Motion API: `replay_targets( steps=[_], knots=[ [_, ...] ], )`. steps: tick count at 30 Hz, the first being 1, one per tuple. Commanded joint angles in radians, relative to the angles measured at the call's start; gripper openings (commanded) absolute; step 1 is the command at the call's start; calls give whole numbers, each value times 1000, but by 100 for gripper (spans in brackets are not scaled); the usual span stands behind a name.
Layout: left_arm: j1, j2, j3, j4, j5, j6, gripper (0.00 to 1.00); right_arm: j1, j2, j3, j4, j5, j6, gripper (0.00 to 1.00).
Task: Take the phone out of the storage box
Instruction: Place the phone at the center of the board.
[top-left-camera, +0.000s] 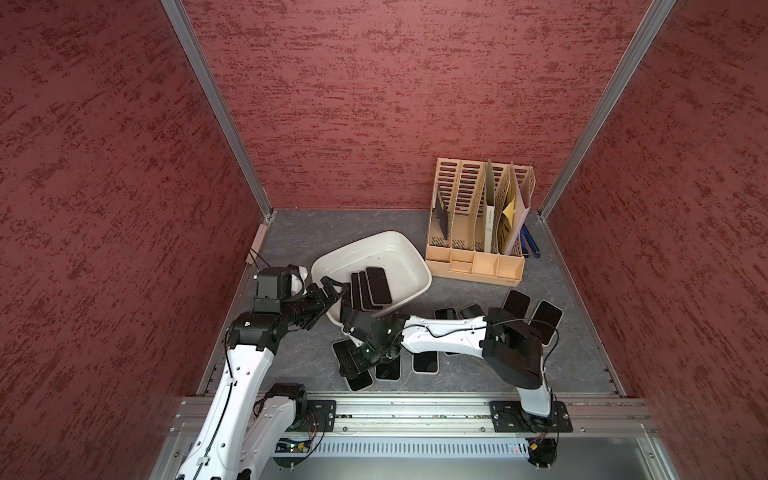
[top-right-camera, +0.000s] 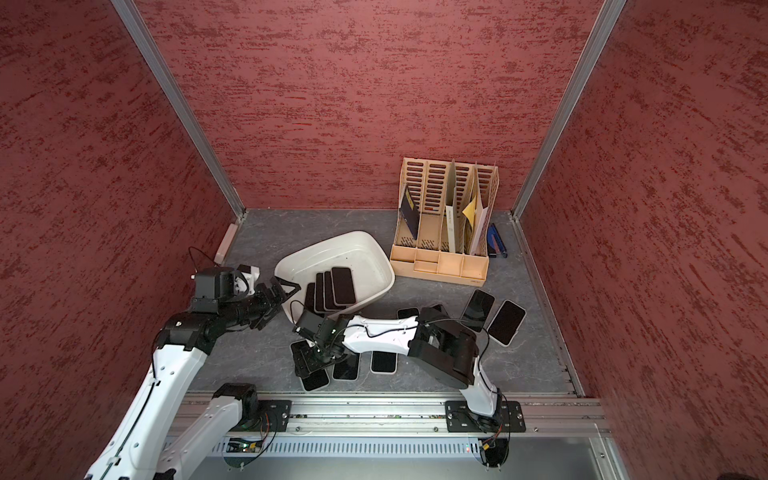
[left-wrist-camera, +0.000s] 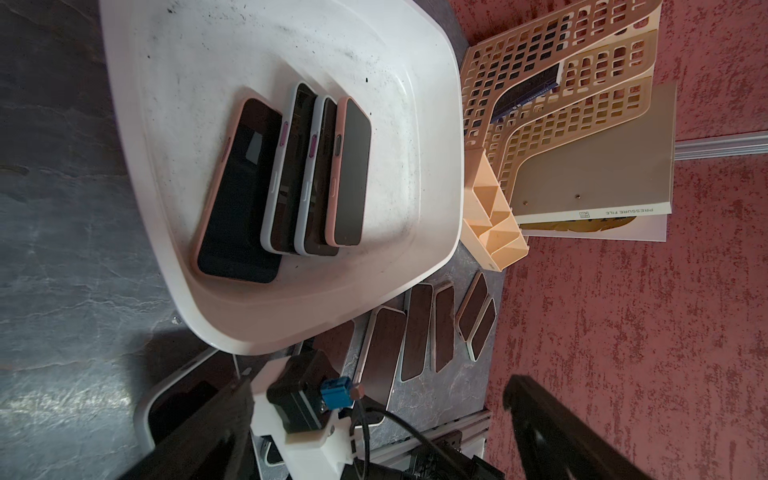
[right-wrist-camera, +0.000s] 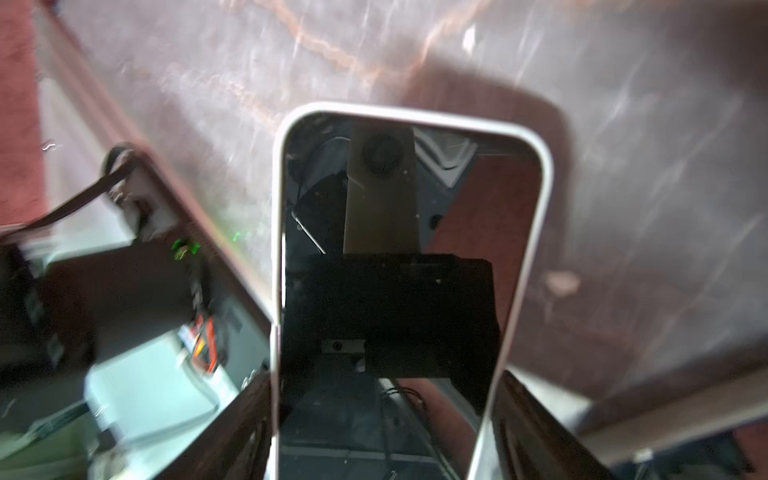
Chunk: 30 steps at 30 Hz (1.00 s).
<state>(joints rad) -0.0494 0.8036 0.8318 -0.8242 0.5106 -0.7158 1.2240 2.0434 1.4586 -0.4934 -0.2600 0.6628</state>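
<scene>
Broadly, the grey marbled worktop (top-left-camera: 316, 224) is carrying everything. Standing at its back right, the beige file organizer (top-left-camera: 473, 262) is holding a tan folder (left-wrist-camera: 590, 174) whose spine is showing the words "PRESSURE FILE" beside a small square code. The storage box (top-left-camera: 395, 257) is sitting just left of the organizer, with four phones (top-left-camera: 372, 286) lying overlapped inside it, dark faces up. The left gripper (top-left-camera: 334, 289) is hovering just beside the box's near-left rim, its jaws spread wide and gripping nothing. The right gripper (right-wrist-camera: 384, 374) is clamping its jaws on the long edges of a white-cased phone (right-wrist-camera: 415, 291), outside the box and over the worktop's front, among loose phones (top-left-camera: 515, 305) lying flat there.
</scene>
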Motion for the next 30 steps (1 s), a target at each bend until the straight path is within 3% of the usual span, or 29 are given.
replay_targets(
  steps=[1,6,16,19,21,30],
  knots=[
    [10,-9,20,-27,-15,37,100,12,45,121,-122,167,-32,50],
    [13,2,23,-27,-18,47,100,13,112,195,-238,267,-46,56],
    [23,27,1,27,-14,28,100,12,105,182,-276,263,-104,81],
    [25,38,15,34,-15,31,100,12,38,160,-265,248,-123,87],
    [28,44,25,43,-13,35,100,12,-21,152,-261,240,-142,98],
    [30,90,75,78,6,40,100,-50,-256,97,-216,180,-163,98]
  ],
)
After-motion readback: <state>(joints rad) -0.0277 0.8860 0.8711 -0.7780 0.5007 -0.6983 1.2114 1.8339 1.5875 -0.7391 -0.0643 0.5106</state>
